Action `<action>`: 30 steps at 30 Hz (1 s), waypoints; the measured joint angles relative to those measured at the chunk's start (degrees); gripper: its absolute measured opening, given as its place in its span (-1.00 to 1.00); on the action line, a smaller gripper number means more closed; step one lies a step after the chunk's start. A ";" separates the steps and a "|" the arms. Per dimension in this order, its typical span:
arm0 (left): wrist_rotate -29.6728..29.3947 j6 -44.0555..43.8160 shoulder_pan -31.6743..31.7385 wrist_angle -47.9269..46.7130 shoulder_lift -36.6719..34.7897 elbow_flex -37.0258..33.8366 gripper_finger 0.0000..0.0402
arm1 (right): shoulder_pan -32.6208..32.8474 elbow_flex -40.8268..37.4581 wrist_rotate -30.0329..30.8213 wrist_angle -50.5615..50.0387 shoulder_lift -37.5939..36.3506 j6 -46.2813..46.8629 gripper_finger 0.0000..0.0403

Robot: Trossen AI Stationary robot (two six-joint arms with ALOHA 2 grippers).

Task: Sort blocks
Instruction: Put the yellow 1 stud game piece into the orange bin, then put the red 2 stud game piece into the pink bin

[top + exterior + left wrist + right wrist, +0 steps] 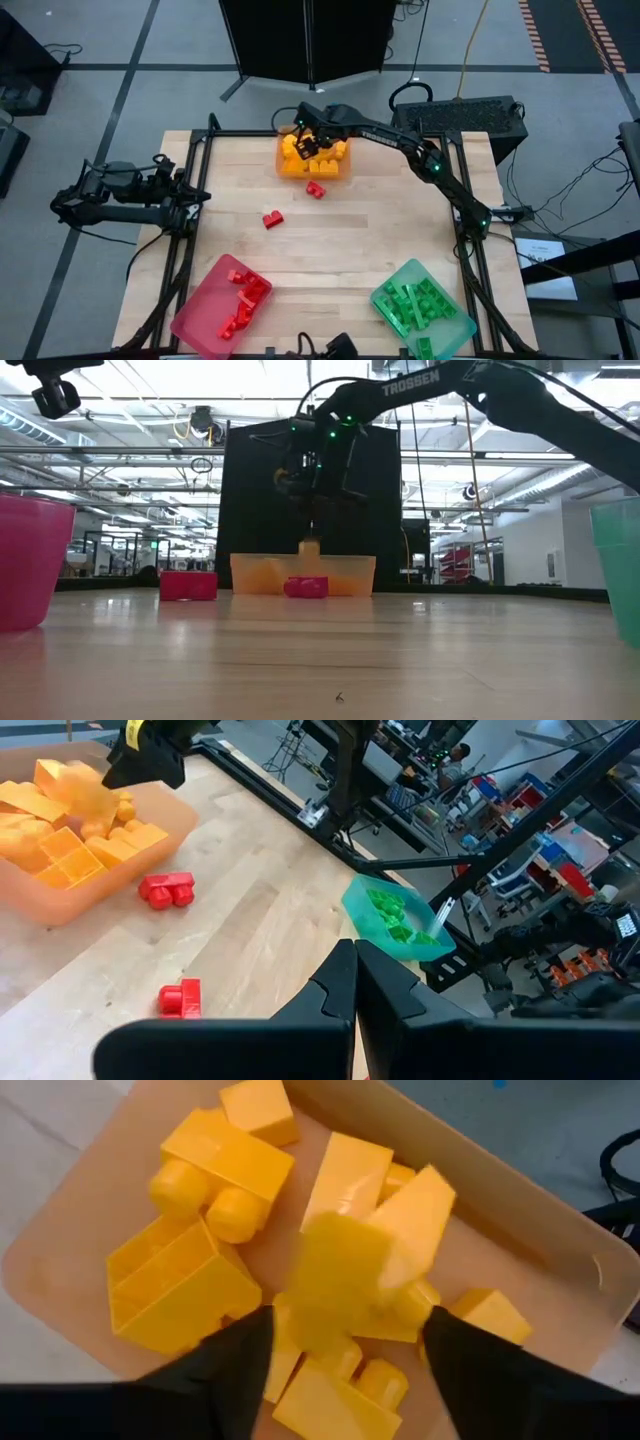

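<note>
My right gripper [312,140] [345,1330] hangs open above the orange tray [345,170] at the table's far edge, fingers pointing down. A blurred yellow block [340,1280] [308,547] is in the air just below the fingertips, above the yellow blocks [215,1160] heaped in the tray. Two red blocks lie on the bare table, one [317,187] beside the tray's near wall and one [272,218] closer to the middle. My left gripper [195,197] [355,980] waits shut at the table's left edge, holding nothing.
A pink-red tray [195,325] with red blocks stands at the near left and a green tray [455,325] with green blocks at the near right. Bare wood lies between the trays. A black panel [250,510] stands behind the far edge.
</note>
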 joint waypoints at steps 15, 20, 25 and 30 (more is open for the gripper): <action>0.02 0.14 0.00 -0.01 0.00 0.00 -0.98 | 11.23 0.81 -4.56 2.58 -6.05 -13.48 0.27; 0.02 0.26 0.00 -0.06 0.02 0.00 -0.98 | 17.56 -2.91 -2.56 -1.99 -4.65 -15.69 0.27; 0.04 0.38 0.00 -0.30 0.00 0.00 -0.98 | 18.00 -10.61 -2.83 0.00 -4.37 -13.94 0.27; 0.07 0.34 0.00 -0.51 0.02 0.00 -0.98 | 15.40 -15.47 -2.77 2.34 -4.37 -13.68 0.27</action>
